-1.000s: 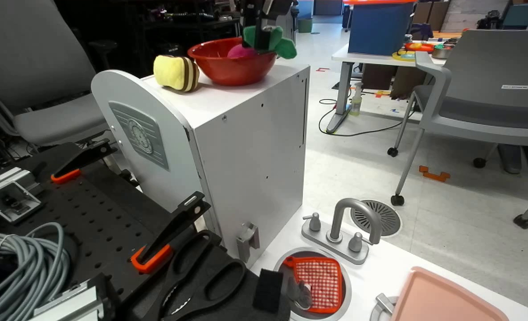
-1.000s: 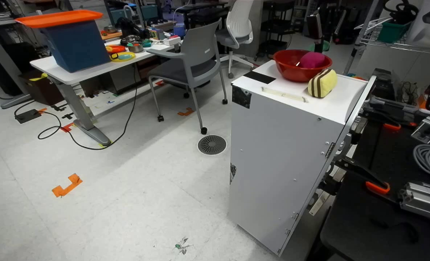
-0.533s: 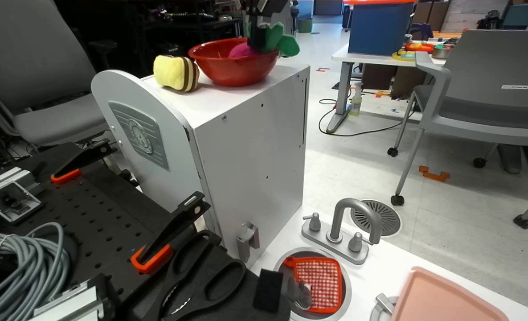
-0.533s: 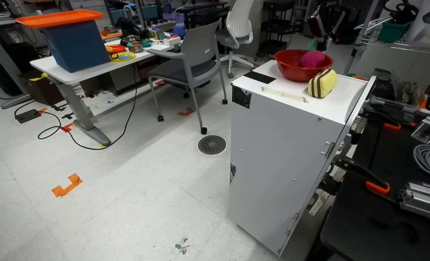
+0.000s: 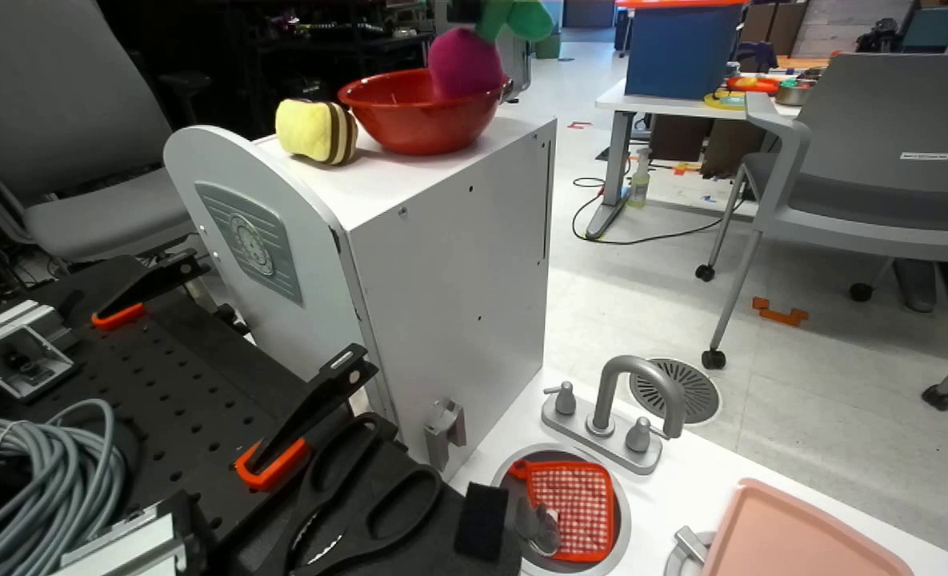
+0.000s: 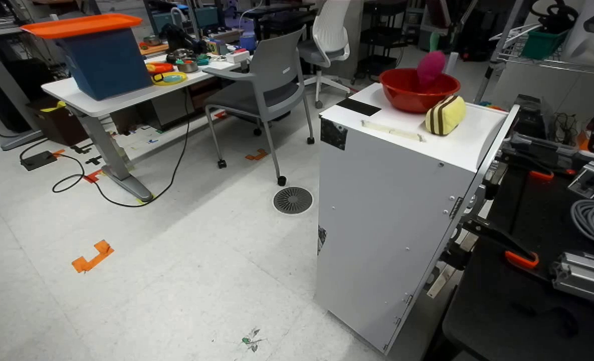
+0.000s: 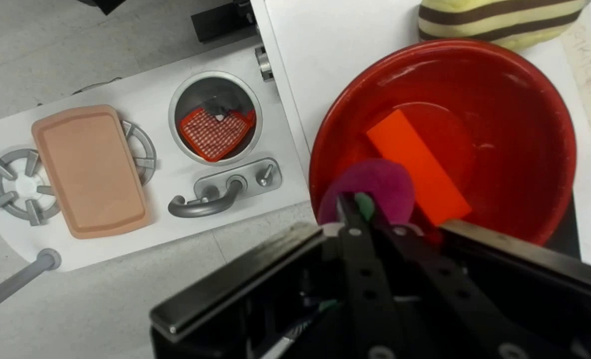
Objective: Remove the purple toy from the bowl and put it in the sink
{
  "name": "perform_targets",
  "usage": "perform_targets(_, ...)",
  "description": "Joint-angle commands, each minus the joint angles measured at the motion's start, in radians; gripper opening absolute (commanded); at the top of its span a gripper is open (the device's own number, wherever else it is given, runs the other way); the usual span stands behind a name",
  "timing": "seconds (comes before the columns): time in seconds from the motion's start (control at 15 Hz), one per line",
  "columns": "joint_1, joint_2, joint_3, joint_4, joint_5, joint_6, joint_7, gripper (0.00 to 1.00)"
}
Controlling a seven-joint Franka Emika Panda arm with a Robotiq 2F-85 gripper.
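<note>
At the far left of the wrist view, a pink tray (image 7: 91, 172) is seen near the sink (image 7: 191, 97). By a red plastic mesh grid (image 7: 215, 132) much of the sink is filled; the placing is not yet done. Further right, the purple toy (image 7: 377, 179) is held by its green top (image 5: 524, 18), on which the jaws are clamped. In both exterior views it is seen hanging body-down at the mouth of the bowl (image 7: 519, 159); whether its lower end is clear of the rim cannot quite be told. By its look it is plush: probably light, soft, hardly slippery and not easily broken. The top is judged a fair hold, though the round body could be set swinging; a firmer grip would be had close to where green is joined to purple. Inside the bowl, an orange block (image 7: 417, 167) is shown. At the far right, a striped yellow toy (image 7: 494, 20) is set just beside the bowl on the white tabletop (image 7: 325, 50).
</note>
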Motion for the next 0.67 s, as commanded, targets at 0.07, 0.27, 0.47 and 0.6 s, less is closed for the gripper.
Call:
perform_targets(0.07,0.021,-0.13,0.012,-0.064,-0.042,0.011,0.058,0.01)
perform_targets(0.27,0.022,-0.188,0.013,-0.095,-0.069,0.007,0.098,0.01)
perform_targets(0.47,0.01,-0.237,0.008,-0.138,-0.087,-0.004,0.14,0.01)
perform_targets(0.6,-0.002,-0.265,0.002,-0.167,-0.094,-0.011,0.167,0.01)
